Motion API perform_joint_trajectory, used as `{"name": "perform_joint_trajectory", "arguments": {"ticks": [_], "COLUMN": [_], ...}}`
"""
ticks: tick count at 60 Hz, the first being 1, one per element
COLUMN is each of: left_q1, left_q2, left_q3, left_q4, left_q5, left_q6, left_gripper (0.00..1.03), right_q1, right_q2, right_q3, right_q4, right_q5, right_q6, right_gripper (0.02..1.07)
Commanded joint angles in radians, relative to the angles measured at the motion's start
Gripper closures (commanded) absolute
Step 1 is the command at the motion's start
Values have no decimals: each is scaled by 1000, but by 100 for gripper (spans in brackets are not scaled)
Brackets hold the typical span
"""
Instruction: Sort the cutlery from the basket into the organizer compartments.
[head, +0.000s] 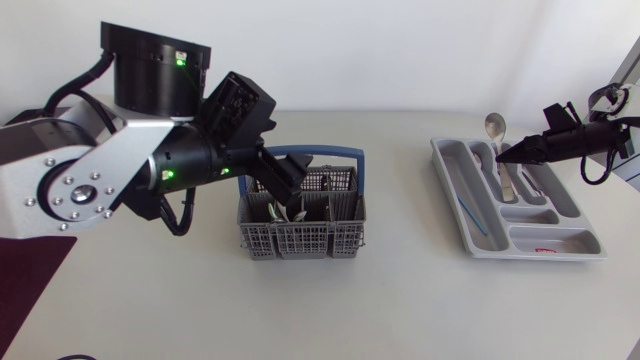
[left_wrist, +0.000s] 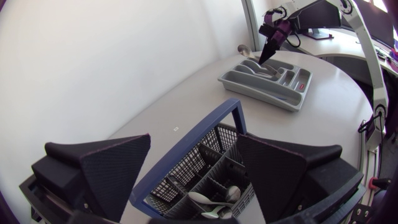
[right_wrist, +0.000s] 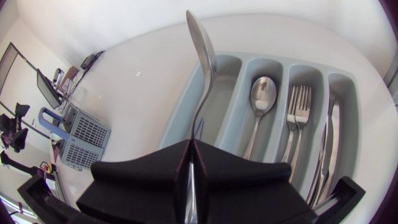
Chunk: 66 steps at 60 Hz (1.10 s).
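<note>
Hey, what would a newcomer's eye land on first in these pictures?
The right gripper, shut on a spoon, holds it tilted over the grey organizer on the right side of the head view. On the left side, the bulky left gripper hangs open over the blue-handled basket.

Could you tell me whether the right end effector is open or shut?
Shut: the right end effector grips a spoon between both fingers.
</note>
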Motion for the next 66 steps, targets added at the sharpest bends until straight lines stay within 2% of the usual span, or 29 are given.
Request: {"name": "perform_joint_trajectory", "arguments": {"ticks": [1,13,35,45,53,66], "left_q1": [-9,-24,-39,-53,-56,-53], "left_q2": [-24,-36,-49,-64,-79,-125], "left_q3": [-32,-52,-71,-94,-112,-140], "left_q4": [16,19,21,22,22,18], "left_q5": [-11,-14,-26,-37,-43,-55], "left_q6": [26,30,48,65,79,105], "left_gripper": [7,7,7,7,7,7], "right_q1": [-8,-3,15,21,25,28], "right_q2": [59,147,211,225,231,156], "right_q3": [64,138,135,130,127,47], "right_q4": [-14,6,41,55,64,117], "right_q5": [6,32,70,98,116,153], "right_q6": [-3,31,78,98,113,115], "right_gripper": [101,101,101,85,80,58]}}
